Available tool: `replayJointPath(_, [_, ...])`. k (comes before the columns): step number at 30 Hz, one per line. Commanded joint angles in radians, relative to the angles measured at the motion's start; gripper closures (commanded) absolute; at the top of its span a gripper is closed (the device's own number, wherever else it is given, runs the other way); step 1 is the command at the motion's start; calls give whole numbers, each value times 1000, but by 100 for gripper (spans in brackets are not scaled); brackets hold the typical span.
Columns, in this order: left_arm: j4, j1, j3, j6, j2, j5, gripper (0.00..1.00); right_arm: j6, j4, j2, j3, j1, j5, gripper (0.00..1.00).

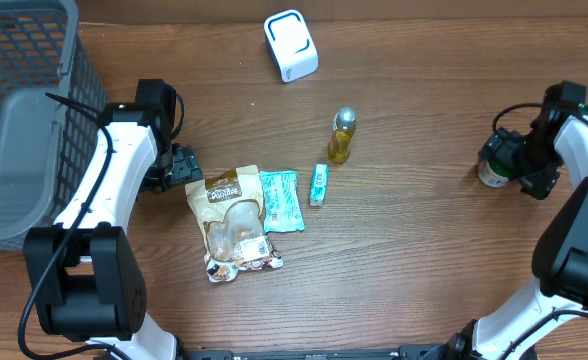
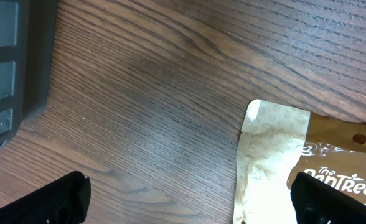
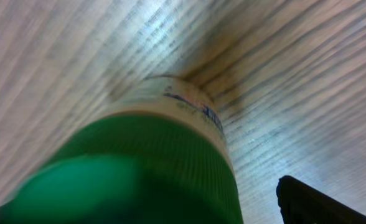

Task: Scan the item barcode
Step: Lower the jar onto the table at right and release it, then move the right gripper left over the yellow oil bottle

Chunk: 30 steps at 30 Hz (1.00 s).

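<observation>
Jaws wide apart both sides: my left gripper (image 2: pixel 192 196) empty over table (image 2: pixel 139 112) by snack pouch (image 2: pixel 307 168); right gripper (image 1: pixel 507 160) straddles green-capped bottle (image 3: pixel 133 168), visible finger (image 3: pixel 320 199) clear of it.

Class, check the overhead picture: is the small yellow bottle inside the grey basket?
No, the yellow bottle rests on the wooden table, well apart from the basket at the left edge.

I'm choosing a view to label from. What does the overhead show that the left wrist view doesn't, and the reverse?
Only overhead: the white scanner, yellow bottle, teal packet, teal stick pack and green-capped jar. Only left wrist: a hang hole and readable print. Both: the brown pouch, grey basket and wooden table.
</observation>
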<state>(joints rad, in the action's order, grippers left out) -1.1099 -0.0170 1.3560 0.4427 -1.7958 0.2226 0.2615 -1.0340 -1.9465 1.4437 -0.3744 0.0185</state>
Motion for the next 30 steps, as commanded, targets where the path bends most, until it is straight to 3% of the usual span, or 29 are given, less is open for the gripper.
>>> replayJointPath(1, [1,4,-2,7,-11,21,1,9,-42,111,107,23,5,0])
replayJointPath(6, [0,4,-2,7,-11,20,0,58,-73,209,132,114,49,5])
replayJointPath(11, [7,4,-2,7,-11,20,0,56,-34,230,132,296,53,5])
replayJointPath(20, [11,4,-2,7,-11,20,0,56,213,229,131,615,-57,5])
replayJointPath(30, [11,4,-2,7,-11,20,0,56,344,166,130,809,-236,5])
